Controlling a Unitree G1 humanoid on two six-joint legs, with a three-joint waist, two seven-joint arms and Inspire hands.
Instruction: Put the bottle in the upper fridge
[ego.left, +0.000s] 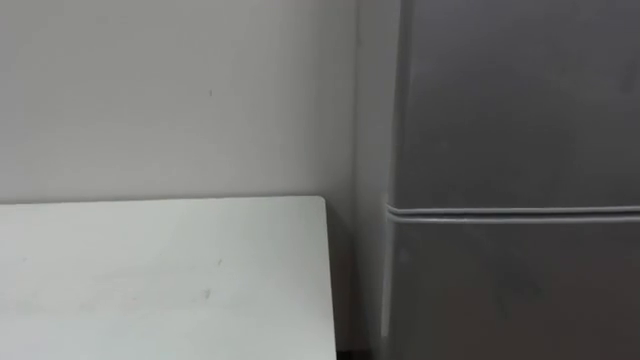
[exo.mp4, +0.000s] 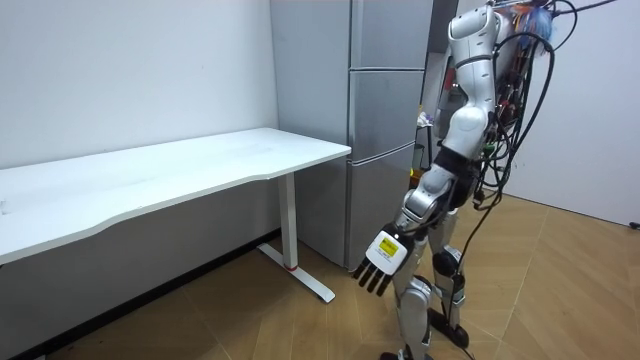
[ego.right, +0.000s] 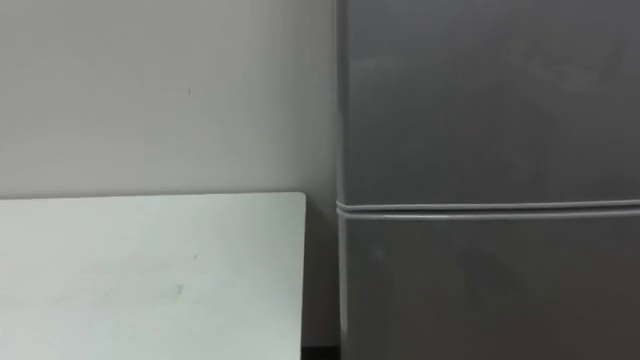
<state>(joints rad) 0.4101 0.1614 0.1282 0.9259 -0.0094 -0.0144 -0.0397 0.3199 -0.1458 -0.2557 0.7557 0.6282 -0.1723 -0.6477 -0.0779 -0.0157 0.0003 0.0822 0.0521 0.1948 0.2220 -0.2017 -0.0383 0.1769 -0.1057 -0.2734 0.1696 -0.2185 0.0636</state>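
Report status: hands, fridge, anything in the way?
Left hand open, hanging low, holding nothing. Fridge doors all shut. White table stands left of the fridge, off the robot's path.

White table (ego.left: 160, 280) on wooden floor (exo.mp4: 560, 290)

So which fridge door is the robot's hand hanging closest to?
The lowest door. The left hand, with fingers straight, hangs by its bottom edge, well below the seams that mark off the doors above.
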